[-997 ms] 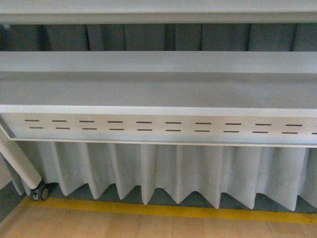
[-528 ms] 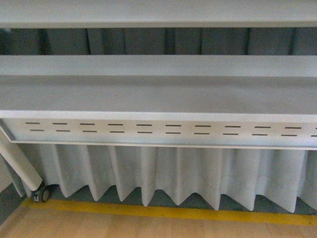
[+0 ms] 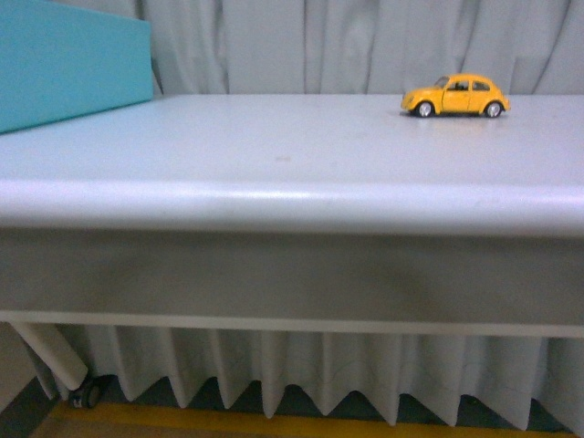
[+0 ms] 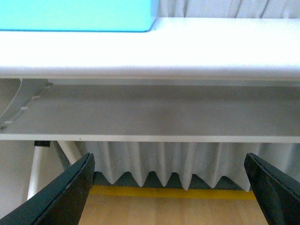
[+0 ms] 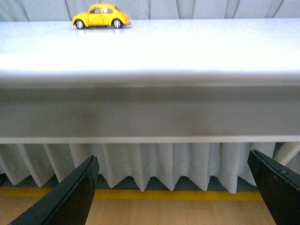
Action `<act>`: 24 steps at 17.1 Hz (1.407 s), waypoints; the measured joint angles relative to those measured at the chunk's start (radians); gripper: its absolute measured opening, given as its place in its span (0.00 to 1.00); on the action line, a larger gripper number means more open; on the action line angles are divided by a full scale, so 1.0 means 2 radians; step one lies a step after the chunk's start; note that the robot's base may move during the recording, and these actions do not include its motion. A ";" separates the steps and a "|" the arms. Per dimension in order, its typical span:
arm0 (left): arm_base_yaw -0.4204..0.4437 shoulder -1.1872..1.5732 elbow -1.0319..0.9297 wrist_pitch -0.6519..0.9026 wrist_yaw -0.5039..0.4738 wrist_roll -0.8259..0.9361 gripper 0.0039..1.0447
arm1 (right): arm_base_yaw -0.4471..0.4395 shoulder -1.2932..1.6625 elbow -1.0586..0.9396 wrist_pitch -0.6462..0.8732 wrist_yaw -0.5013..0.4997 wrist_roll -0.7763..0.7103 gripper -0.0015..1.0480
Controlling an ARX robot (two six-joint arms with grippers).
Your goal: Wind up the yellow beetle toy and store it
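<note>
The yellow beetle toy (image 3: 455,96) stands on its wheels on the white table (image 3: 292,155), far back and to the right, side-on. The right wrist view also catches the yellow beetle toy (image 5: 101,16) at the table's far side. My left gripper (image 4: 171,187) is open, held below the table's front edge with nothing between its black fingers (image 4: 70,190). My right gripper (image 5: 173,190) is open too, likewise low in front of the table edge (image 5: 150,77) and far from the toy. Neither arm shows in the front view.
A turquoise box (image 3: 68,59) sits on the table at the back left; the turquoise box (image 4: 77,15) also shows in the left wrist view. Grey curtains (image 3: 319,46) hang behind. Below are a yellow floor line (image 3: 274,422), wooden floor and a caster wheel (image 3: 88,392).
The front view has risen: earlier it showed a slotted panel and shelves beneath, now it looks across the tabletop with the toy and the turquoise box.
</note>
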 joint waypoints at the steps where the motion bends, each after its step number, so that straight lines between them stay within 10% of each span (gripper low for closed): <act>1: 0.000 0.000 0.000 0.000 0.000 0.000 0.94 | 0.000 0.000 0.000 0.000 0.000 0.000 0.94; 24: 0.000 0.000 0.000 0.001 0.000 0.000 0.94 | 0.000 0.000 0.000 0.001 0.000 0.000 0.94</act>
